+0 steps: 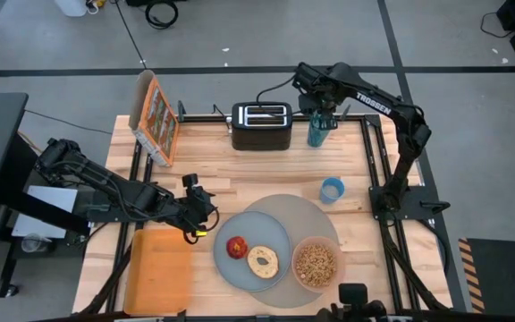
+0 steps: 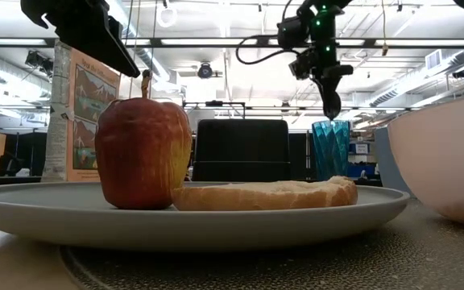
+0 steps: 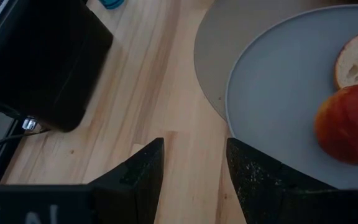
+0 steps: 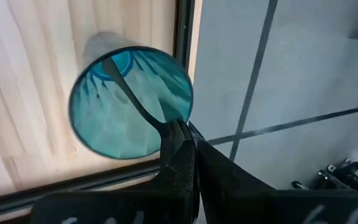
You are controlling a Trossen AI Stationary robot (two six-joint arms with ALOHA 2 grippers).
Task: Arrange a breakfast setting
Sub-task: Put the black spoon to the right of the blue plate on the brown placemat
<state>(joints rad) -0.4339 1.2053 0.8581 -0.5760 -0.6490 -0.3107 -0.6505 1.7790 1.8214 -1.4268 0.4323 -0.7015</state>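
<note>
The grey-blue plate (image 1: 256, 253) lies on the big round grey mat (image 1: 307, 215) at the front centre of the table (image 1: 213, 170). On the plate, the red apple (image 1: 237, 247) stands upright just beside the bagel (image 1: 263, 261); in the low view the two appear to touch. The translucent pink bowl (image 1: 316, 263), filled with brown cereal, sits on the mat's right front part, next to the plate. The small blue cup (image 1: 332, 190) stands just off the mat's right rear edge.

The metal spoon (image 4: 132, 93) stands handle-down inside a teal tumbler (image 1: 316, 131) at the table's rear, right of the black toaster (image 1: 262, 124). The right gripper (image 4: 182, 134) is directly above the tumbler, its fingers pressed together on the spoon.

The left gripper (image 3: 191, 162) hovers well above bare wood just left of the plate, jaws apart and holding nothing. The flat orange tray (image 1: 161, 268) lies at the front left. A printed box (image 1: 155, 116) stands at the rear left corner.
</note>
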